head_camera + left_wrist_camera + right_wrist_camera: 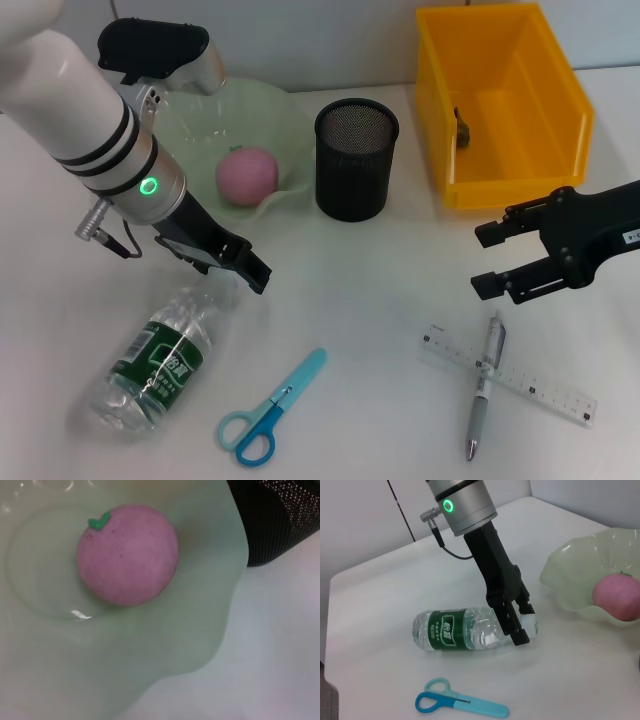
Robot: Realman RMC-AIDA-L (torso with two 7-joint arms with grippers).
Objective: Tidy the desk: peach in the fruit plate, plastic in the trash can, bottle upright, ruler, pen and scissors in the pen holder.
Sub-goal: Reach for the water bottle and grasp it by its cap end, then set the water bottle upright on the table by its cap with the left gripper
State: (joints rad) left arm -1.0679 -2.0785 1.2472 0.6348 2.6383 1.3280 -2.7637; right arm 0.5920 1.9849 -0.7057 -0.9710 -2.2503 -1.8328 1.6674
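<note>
The left claw (243,268) hangs low over the table (380,300) at the neck end of the bottle (150,365); in the right wrist view its fingers (512,625) sit at the white cap (530,622), and whether they actually pinch it I cannot tell. The bottle lies on its side, clear, thin-walled and seemingly empty, so it should be light, easily dented and prone to roll; the neck just under the cap looks like the stiffest place to hold for tipping it upright. Beyond it the peach (247,176) already rests in the plate (290,120), with the mesh holder (356,160) just beside. The scissors (270,410) lie flat near the bottle: rigid and thin, best taken across the handles. The right claw (500,258) hovers wide open and empty above the pen (482,385), which lies across the ruler (520,378); both are slim and stiff, the ruler awkwardly flat. The yellow bin (500,100) stands behind.
</note>
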